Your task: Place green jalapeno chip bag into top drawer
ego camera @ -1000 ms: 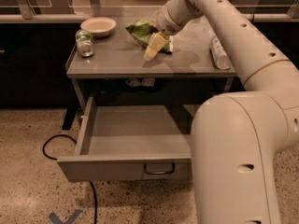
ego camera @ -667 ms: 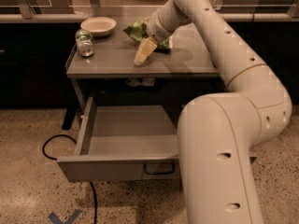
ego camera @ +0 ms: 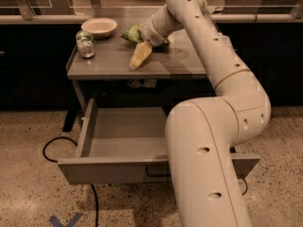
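Note:
The green jalapeno chip bag [ego camera: 132, 33] lies crumpled on the grey table top, at the back middle, partly hidden by my wrist. My gripper [ego camera: 138, 56] hangs just in front of the bag, a little to its left, low over the table, and holds nothing that I can see. The top drawer [ego camera: 124, 132] is pulled out under the table and nothing shows in the part I can see. Its front panel [ego camera: 102, 170] faces me, and my arm covers its right part.
A white bowl [ego camera: 99, 26] stands at the table's back left. A green-topped glass jar [ego camera: 85, 44] stands in front of it. My arm's big lower links [ego camera: 208, 164] fill the right foreground. A black cable [ego camera: 54, 148] lies on the speckled floor at the left.
My gripper has moved left and slightly toward me along the table top, from the bag's right side to just in front of it. The bag has shifted a little left, and the drawer has not moved.

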{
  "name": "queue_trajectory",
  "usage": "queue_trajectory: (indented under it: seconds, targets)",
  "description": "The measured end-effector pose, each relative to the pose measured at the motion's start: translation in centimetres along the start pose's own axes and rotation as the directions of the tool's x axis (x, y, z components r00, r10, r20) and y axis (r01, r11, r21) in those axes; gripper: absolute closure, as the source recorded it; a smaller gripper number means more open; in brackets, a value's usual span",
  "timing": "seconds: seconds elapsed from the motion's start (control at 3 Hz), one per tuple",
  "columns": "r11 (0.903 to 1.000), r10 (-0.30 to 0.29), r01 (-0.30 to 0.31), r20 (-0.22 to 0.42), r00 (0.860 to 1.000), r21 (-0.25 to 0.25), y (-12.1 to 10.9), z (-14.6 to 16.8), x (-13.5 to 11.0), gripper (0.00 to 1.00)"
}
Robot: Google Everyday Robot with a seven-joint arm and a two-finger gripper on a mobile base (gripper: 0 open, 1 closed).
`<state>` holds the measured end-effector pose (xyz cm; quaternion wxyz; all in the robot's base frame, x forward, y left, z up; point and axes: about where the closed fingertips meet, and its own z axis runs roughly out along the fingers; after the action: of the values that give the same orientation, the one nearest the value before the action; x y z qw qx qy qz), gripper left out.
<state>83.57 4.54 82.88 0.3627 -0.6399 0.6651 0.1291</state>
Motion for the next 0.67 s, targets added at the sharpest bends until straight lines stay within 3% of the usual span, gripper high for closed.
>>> queue_trajectory:
  seconds: [0.67]
  targets:
    - [0.9999,0.001,-0.001,0.003,1.000,-0.016,-0.30,0.60,-0.33,0.00]
